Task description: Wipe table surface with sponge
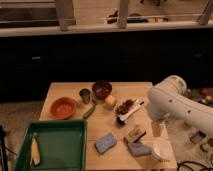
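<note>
Sponge [105, 143]: lay flat on worktop [102, 125], front centre. Jaws: beneath white arm [175, 102], at worktop's right edge; whether clenched or released could not be told.

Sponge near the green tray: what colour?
Blue-grey flat rectangular sponge, camera view; gripper hangs right of it.
</note>
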Robot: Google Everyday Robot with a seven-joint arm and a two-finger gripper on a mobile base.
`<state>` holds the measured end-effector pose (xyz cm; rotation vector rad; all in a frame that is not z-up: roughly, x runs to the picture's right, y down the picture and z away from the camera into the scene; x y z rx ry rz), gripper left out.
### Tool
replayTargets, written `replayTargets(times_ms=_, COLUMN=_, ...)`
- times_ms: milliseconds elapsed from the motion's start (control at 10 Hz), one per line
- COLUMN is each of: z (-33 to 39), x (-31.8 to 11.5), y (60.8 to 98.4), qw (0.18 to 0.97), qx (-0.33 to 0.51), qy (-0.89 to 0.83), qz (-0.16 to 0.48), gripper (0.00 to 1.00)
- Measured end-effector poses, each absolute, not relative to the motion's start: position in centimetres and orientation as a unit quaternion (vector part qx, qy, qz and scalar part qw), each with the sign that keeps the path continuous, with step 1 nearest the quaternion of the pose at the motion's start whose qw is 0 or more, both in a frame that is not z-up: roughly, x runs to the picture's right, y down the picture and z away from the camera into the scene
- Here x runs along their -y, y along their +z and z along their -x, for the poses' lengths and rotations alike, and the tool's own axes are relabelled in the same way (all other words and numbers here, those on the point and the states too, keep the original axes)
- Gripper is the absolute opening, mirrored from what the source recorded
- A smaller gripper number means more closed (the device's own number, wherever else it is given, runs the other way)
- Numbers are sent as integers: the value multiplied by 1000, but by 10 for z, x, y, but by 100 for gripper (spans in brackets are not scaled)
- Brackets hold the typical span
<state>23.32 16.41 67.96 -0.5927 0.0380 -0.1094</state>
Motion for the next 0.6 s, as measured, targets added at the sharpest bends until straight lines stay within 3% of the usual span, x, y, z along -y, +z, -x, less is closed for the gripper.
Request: replayTargets(times_ms=600, z=-205, x=-181, y=675, qw=954, qx=-2, qy=-82, qz=288, gripper=80)
